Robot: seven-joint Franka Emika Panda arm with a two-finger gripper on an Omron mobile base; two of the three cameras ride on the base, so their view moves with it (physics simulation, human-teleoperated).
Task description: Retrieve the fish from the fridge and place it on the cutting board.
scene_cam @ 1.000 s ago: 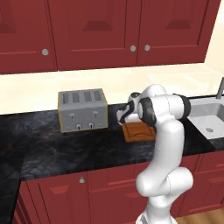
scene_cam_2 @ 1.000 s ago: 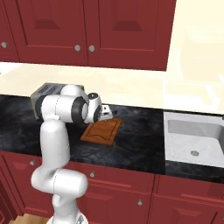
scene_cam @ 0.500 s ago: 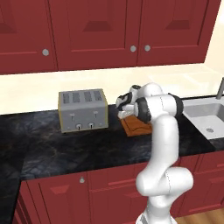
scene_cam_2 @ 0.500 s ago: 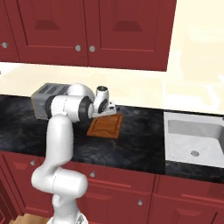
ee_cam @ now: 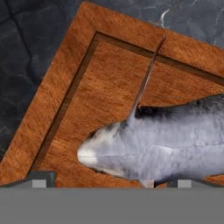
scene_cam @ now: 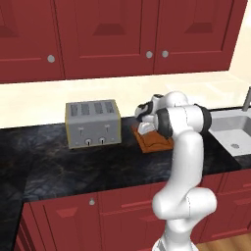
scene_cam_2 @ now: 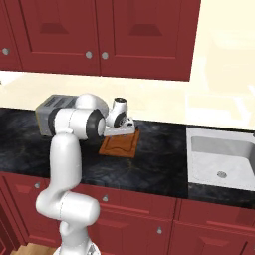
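1. The fish (ee_cam: 162, 144) is lying flat on the cutting board (ee_cam: 105, 78), its smooth silvery-grey body running across the hand view with a pale blunt snout pointing left and a thin fin spike rising up from its back.
2. The cutting board is showing as a flat orange-brown wooden rectangle with visible grain and a dark groove running just inside its edge; one corner of it is pointing toward the top of the hand view.
3. The board (scene_cam: 156, 142) is resting on the dark, marbled stone table (scene_cam: 73, 166), near the silver four-slot toaster (scene_cam: 93, 122), which is standing to its left in the left base view, apart from it.
4. A pale sink (scene_cam_2: 221, 159) is sitting set into the table well to the board's right, leaving bare table in between, and red cabinets (scene_cam_2: 99, 35) are hanging above the cream wall.
5. Bare dark table is showing in front of the board (scene_cam_2: 119, 146) toward the front edge, and around the board's corner in the hand view.
6. The tool (ee_cam: 109, 183) is hovering low over the board, just beside the fish; its two dark tips are standing spread wide, one at the fish's snout side and one further along the body.
7. Whether the tips are touching the fish cannot be told, since they are barely rising into the hand view.
8. In the base views the white arm is bending over, with the tool (scene_cam: 145, 128) down at the board's far edge.
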